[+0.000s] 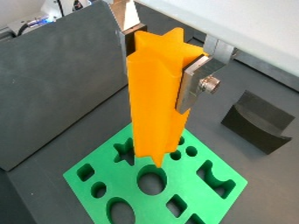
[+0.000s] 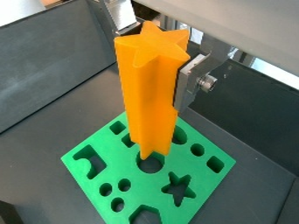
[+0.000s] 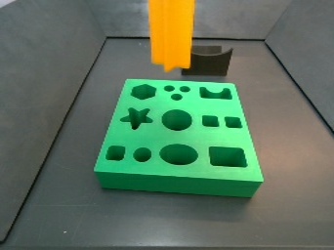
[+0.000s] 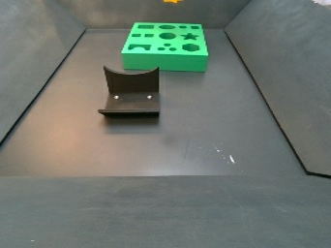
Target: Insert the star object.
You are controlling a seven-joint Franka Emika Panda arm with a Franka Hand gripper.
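Note:
The star object [image 1: 158, 96] is a tall bright-orange prism with a star-shaped end, seen in both wrist views [image 2: 149, 87]. My gripper [image 1: 162, 61] is shut on its upper part, one silver finger [image 1: 193, 83] on each side, and holds it upright above the green block [image 1: 111, 188]. In a side view the star object [image 3: 171, 31] hangs over the back part of the green block [image 3: 183, 166], with the gripper itself cut off above. The star-shaped hole [image 3: 136, 119] lies at the block's left side and is open; it also shows in a wrist view [image 2: 177, 185].
The green block [image 4: 165, 46] has several other holes of different shapes. The dark fixture [image 4: 130, 92] with a curved notch stands on the floor apart from the block, also seen behind it [image 3: 209, 61]. Dark grey walls [image 3: 78, 88] enclose the floor.

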